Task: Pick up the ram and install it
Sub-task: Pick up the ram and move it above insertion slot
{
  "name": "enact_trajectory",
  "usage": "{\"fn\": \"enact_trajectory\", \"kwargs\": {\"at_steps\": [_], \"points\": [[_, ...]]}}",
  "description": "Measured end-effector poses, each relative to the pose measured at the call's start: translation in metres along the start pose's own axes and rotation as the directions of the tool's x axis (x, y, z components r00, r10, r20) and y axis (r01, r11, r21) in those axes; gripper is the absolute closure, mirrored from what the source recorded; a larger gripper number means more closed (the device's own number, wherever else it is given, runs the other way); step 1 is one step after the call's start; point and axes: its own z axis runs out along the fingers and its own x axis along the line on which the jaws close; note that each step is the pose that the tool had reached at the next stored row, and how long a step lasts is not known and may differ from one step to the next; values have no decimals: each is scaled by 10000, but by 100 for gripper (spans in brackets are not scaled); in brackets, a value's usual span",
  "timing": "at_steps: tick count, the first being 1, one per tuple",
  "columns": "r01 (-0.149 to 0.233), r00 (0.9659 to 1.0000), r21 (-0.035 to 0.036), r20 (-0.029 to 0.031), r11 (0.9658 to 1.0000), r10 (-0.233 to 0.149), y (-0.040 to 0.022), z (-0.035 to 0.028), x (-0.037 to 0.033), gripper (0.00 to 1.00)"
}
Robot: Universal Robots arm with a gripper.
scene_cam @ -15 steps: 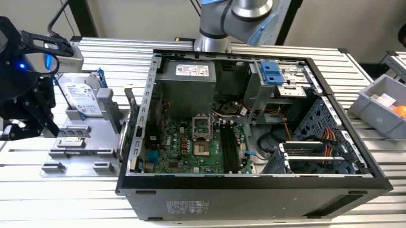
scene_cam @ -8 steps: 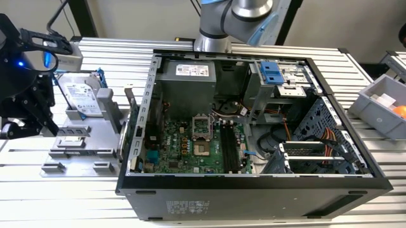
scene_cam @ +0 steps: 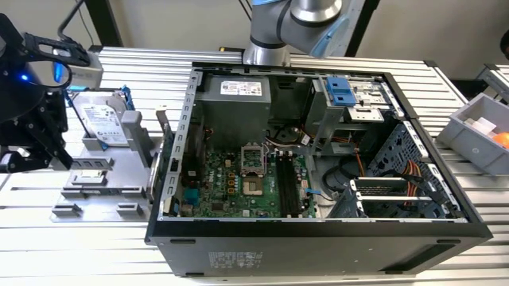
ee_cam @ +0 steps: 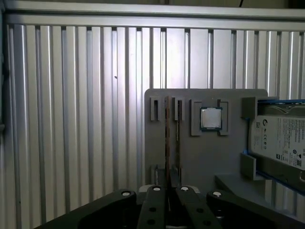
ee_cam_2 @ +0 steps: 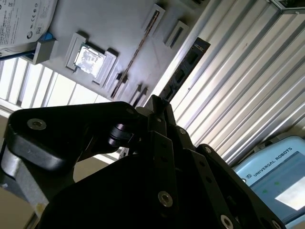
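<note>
1. The gripper [ee_cam: 167, 187] was held above the grey fixture plate [scene_cam: 119, 179] at the exterior view's left, in line with the ram. Its fingers were together, with nothing clamped.
2. The ram [ee_cam: 167, 133] was stood on edge in a plate slot, probably to allow a pinch from above. A processor [ee_cam: 210, 118] and a hard drive [scene_cam: 104, 122] were nested alongside.
3. The computer case [scene_cam: 318, 244] was laid open. Its memory slots [scene_cam: 288, 185] appeared unfilled.
4. An orange item [scene_cam: 501, 139] was held in the grey bin [scene_cam: 469, 134].

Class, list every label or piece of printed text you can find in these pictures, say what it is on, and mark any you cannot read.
Hard drive, white label: print too small to read.
Power supply, white label: too small to read.
Computer case, outer wall: pale print, too small to read.
Processor: any marking is blurred.
Blue device, second wrist view: a maker's brand in white capitals, not quoted.
</note>
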Motion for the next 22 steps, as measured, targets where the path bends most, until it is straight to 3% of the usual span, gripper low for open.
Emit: {"fn": "enact_trajectory", "kwargs": {"at_steps": [22], "points": [[0, 10000, 2, -10, 10000, 0, 2, -168, -16, 100]]}}
